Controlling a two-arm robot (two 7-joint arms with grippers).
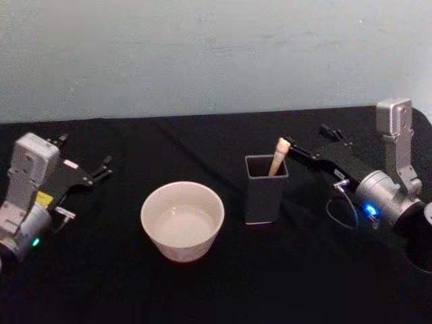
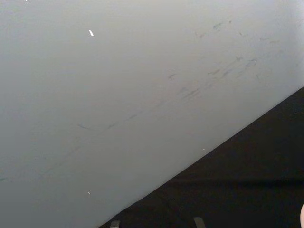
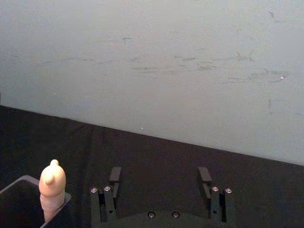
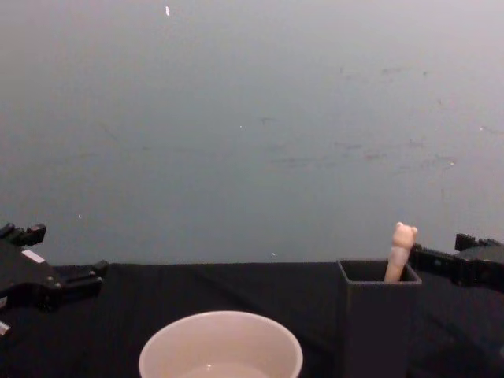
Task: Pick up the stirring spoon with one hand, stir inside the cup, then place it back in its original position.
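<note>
The stirring spoon (image 1: pixel 278 156) stands in the dark grey square holder (image 1: pixel 265 189), its cream bear-head handle (image 4: pixel 402 250) leaning out of the top. The round cream cup (image 1: pixel 182 219) sits on the table left of the holder. My right gripper (image 1: pixel 305 136) is open just right of the spoon handle, one finger close beside it and nothing held. In the right wrist view the open gripper (image 3: pixel 159 176) has the spoon handle (image 3: pixel 52 185) off to one side, outside the jaws. My left gripper (image 1: pixel 86 152) rests open at the far left, away from the cup.
A black cloth (image 1: pixel 216 290) covers the table, and a pale grey-blue wall (image 1: pixel 216 54) runs behind it. A thin cable (image 1: pixel 344 209) loops by the right wrist. The cup (image 4: pixel 220 354) and holder (image 4: pixel 378 315) stand a short gap apart.
</note>
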